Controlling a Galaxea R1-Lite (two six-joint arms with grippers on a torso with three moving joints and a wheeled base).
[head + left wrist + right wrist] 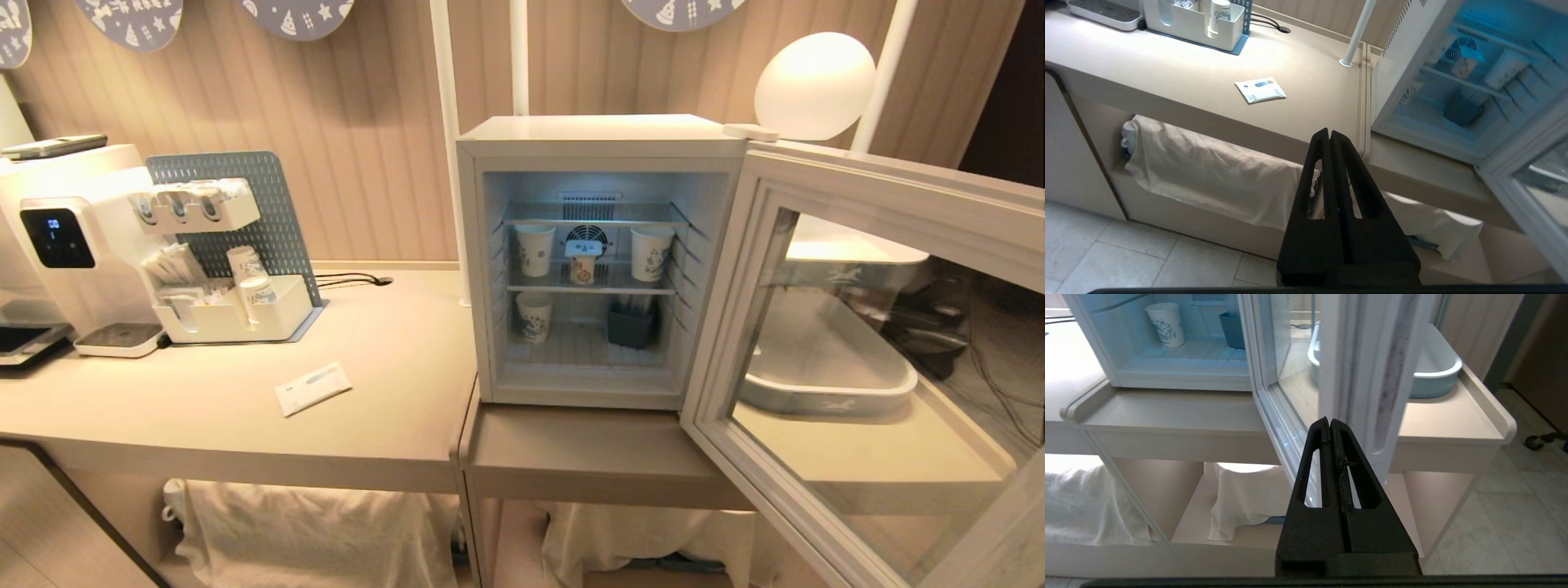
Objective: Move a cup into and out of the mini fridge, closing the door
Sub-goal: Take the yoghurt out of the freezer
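On the middle wire shelf of the mini fridge, just in front of the round fan, stands the cup, between two taller patterned paper cups and above a third paper cup and a dark bin on the floor of the cabinet. From the head view it looks upright, though it is too small there to say much more. The door is swung wide open to the robot's right, its glass window showing a pale tray on the counter behind it. Neither arm appears in the head view. The left gripper hangs below the counter edge, out in front of the cloth-draped shelf, fingers pressed together and holding nothing; the right gripper sits low, near the free edge of the open door, likewise closed and empty. Judging by this, the cup is inside and the door is not yet closed. What seems left is to shut the door, or else to reach in, take the cup out onto the counter and close up afterwards.
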